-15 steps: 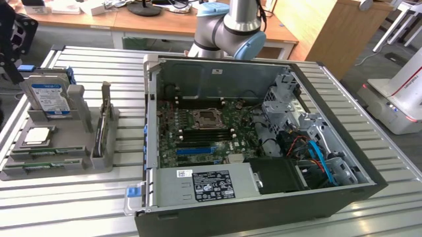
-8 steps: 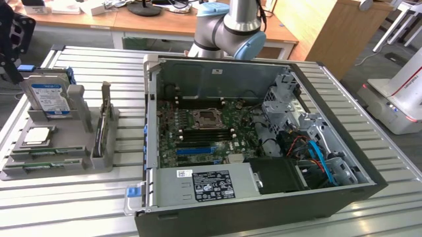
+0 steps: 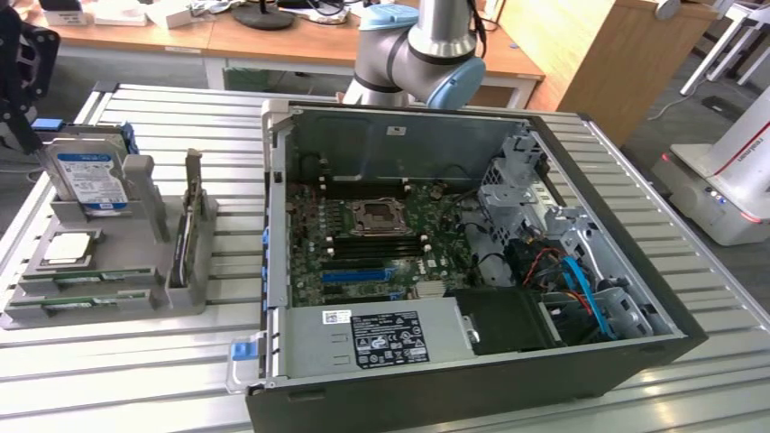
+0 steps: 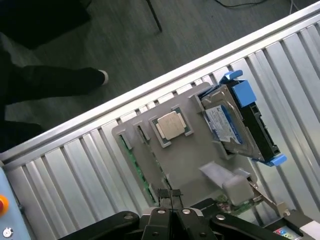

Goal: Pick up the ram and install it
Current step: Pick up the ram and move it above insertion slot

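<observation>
The ram (image 3: pixel 190 216) stands on edge in a holder (image 3: pixel 144 298) on the table (image 3: pixel 121 361), beside a processor (image 3: pixel 70 245) and hard drive (image 3: pixel 90 180), near the open case (image 3: pixel 481 388). The tool (image 4: pixel 170 200) hangs over the holder, closed and empty.

The table (image 3: pixel 121 379) is ribbed bare aluminium, brushed and faintly shiny. At the exterior view's left, the holder (image 3: pixel 144 298) on it is matt grey plastic. It carries a processor chip (image 3: pixel 70 246) with a smooth silvery metal lid and a hard drive (image 3: pixel 88 180) with a glossy paper label and blue plastic rails. The computer case (image 3: pixel 398 135) is dull grey sheet metal inside and matt dark outside. The gripper (image 4: pixel 170 197) is matt black. The far desk (image 3: pixel 301 41) is smooth wood.
</observation>
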{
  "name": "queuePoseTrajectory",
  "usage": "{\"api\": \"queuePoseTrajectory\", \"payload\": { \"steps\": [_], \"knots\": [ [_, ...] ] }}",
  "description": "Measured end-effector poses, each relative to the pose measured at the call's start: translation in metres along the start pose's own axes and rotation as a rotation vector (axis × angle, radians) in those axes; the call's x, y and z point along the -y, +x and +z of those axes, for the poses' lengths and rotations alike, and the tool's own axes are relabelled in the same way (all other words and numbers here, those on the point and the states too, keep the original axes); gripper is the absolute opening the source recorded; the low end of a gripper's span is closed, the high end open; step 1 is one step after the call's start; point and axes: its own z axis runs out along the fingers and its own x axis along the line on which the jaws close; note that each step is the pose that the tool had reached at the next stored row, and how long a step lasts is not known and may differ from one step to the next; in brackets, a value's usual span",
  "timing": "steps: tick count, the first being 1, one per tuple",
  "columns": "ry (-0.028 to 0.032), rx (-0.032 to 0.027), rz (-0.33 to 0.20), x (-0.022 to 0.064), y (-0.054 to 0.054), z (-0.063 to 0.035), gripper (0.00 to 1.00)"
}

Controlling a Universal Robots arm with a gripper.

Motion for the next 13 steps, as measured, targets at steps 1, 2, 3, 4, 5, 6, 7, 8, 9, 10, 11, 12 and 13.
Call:
{"api": "queuePoseTrajectory", "payload": {
  "steps": [1, 2, 3, 4, 5, 6, 7, 8, 9, 10, 11, 12, 13],
  "knots": [
    [-0.0003, -0.0006, -0.012, 0.0, 0.0, 0.0, 0.11],
    [-0.0005, -0.0011, -0.023, 0.0, 0.0, 0.0, 0.11],
    [-0.0006, -0.0016, -0.034, 0.0, 0.0, 0.0, 0.11],
    [-0.0008, -0.0021, -0.043, 0.0, 0.0, 0.0, 0.11],
    [-0.001, -0.0026, -0.053, -0.0001, 0.0, 0.0, 0.11],
    [-0.0012, -0.0031, -0.063, 0.0, 0.0, 0.0, 0.11],
    [-0.0015, -0.0037, -0.074, 0.0, 0.0, 0.0, 0.11],
    [-0.0017, -0.0042, -0.084, 0.0, 0.0, 0.0, 0.11],
    [-0.0018, -0.0047, -0.094, 0.0, 0.0, 0.0, 0.11],
    [-0.0021, -0.0052, -0.104, 0.0, 0.0, 0.0, 0.11],
    [-0.0023, -0.0057, -0.114, 0.0, 0.0, 0.0, 0.11],
    [-0.0025, -0.0062, -0.124, 0.0, 0.0, 0.0, 0.11],
    [-0.0026, -0.0066, -0.134, -0.0001, 0.0, 0.0, 0.11]
  ]
}}
